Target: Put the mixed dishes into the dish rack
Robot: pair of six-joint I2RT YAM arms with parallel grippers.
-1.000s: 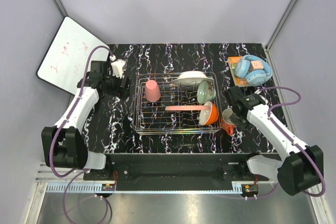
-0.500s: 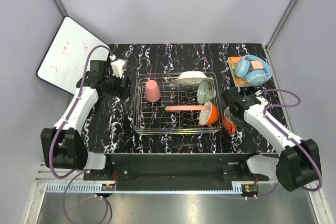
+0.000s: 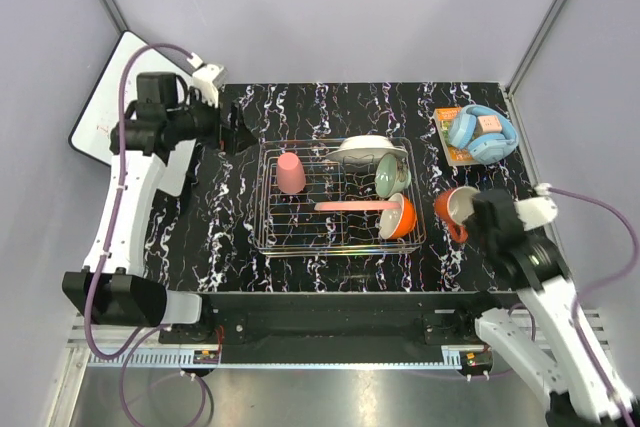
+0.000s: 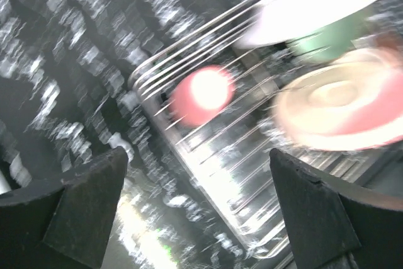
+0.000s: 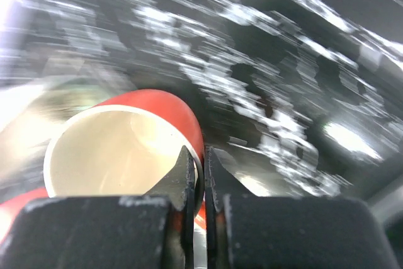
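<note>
The silver wire dish rack (image 3: 272, 237) stands mid-table and holds the small pink cup (image 3: 290, 173), white plate (image 3: 360, 149), mint-green bowl (image 3: 392, 175), pink plate (image 3: 350, 206) and orange bowl (image 3: 399, 217). My right gripper (image 3: 474, 215) is shut on the rim of the orange handled mug (image 3: 453, 209), one finger inside and one outside, holding it lifted right of the rack; the mug (image 5: 119, 149) is left of centre in the right wrist view. My left gripper (image 3: 238, 137) is open and empty, raised by the rack's far left corner. The blurred left wrist view shows the rack (image 4: 208, 155), cup (image 4: 200, 94) and pink plate (image 4: 343, 108).
Light-blue headphones (image 3: 480, 133) lie on a small orange box at the back right. A white board (image 3: 118, 97) leans at the back left edge. Grey walls close in both sides and the back.
My right gripper closed on the mug's rim and lifted it up and to the right. My left arm rose and swung back toward the far left; its gripper is now near the rack's corner.
</note>
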